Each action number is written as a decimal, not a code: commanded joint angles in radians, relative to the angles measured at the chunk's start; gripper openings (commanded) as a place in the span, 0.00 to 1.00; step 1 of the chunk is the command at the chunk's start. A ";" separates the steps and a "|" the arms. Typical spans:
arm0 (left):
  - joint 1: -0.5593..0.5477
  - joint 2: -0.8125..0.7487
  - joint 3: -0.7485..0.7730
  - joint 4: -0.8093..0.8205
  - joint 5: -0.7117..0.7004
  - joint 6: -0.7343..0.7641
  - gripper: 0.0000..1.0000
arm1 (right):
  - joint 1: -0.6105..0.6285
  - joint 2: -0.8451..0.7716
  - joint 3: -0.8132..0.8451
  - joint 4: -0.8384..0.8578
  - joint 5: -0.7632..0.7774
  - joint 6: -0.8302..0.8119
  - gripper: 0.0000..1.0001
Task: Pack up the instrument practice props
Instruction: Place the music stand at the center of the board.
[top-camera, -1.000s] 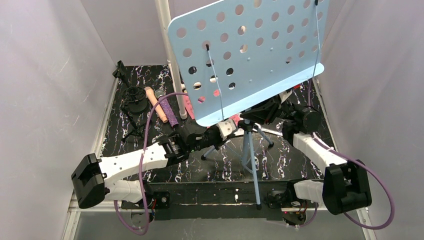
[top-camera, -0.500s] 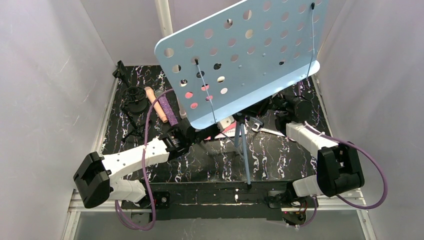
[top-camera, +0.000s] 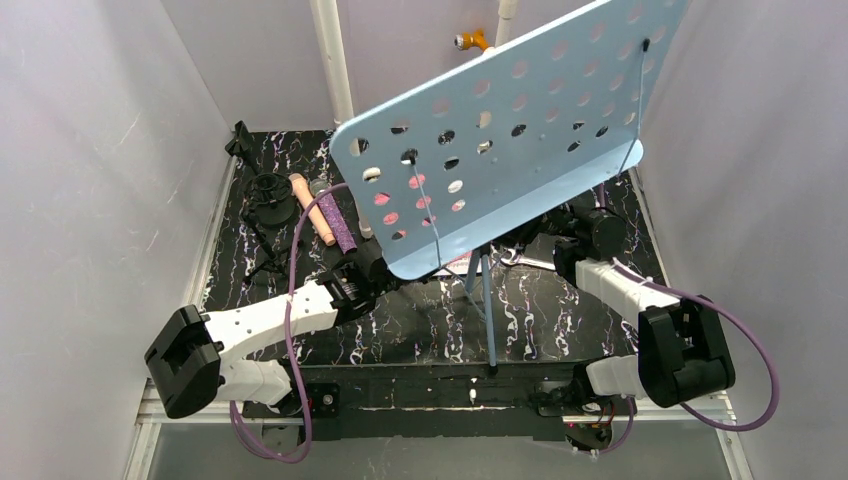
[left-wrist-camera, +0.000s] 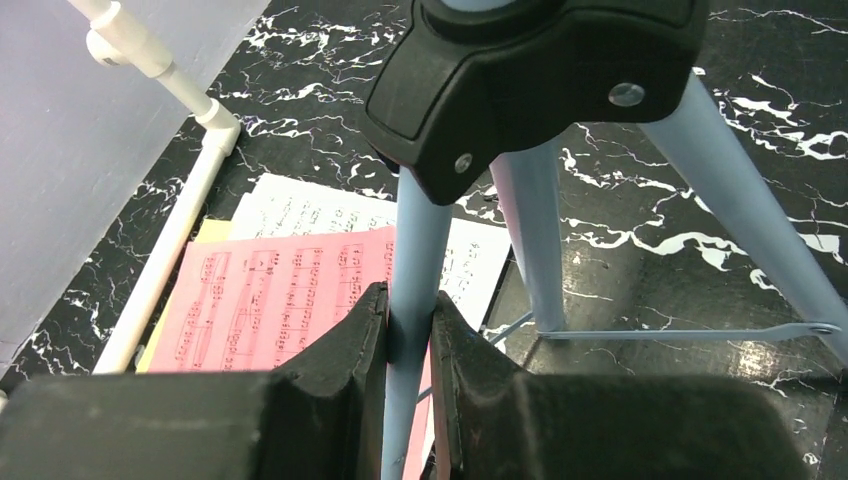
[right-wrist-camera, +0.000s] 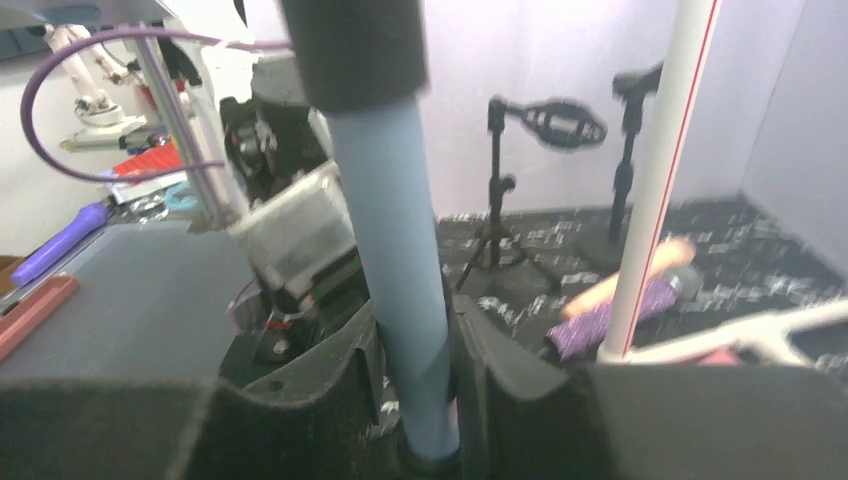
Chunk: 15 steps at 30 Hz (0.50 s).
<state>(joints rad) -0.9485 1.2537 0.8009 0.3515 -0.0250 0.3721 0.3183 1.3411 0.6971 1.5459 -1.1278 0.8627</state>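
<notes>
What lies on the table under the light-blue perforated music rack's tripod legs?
A pink sheet-music page lying over a white sheet-music page, a yellow edge peeking out beneath. The jaws of the left gripper and a tripod leg cover their near edge; any further pages are hidden.

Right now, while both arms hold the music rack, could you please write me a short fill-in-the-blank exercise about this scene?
1. The left gripper is shut on one tripod ____ of the music rack.
2. The sheet-music page on top, beyond that gripper, is ____ in colour.
3. The right gripper is around a rack tube coloured light ____.
Missing words: leg; pink; blue.
</notes>
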 joint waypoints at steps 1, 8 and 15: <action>0.051 -0.026 -0.031 0.000 -0.113 -0.056 0.00 | -0.038 -0.013 -0.108 -0.041 -0.197 0.096 0.43; 0.051 -0.029 -0.051 0.001 -0.060 -0.111 0.00 | -0.072 -0.104 -0.100 -0.426 -0.205 -0.004 0.67; 0.050 -0.030 -0.060 0.001 -0.023 -0.171 0.00 | -0.118 -0.207 0.004 -1.092 -0.232 -0.344 0.74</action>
<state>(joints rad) -0.9386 1.2442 0.7715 0.3832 0.0128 0.3225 0.2237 1.1782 0.6441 1.0241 -1.2289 0.7612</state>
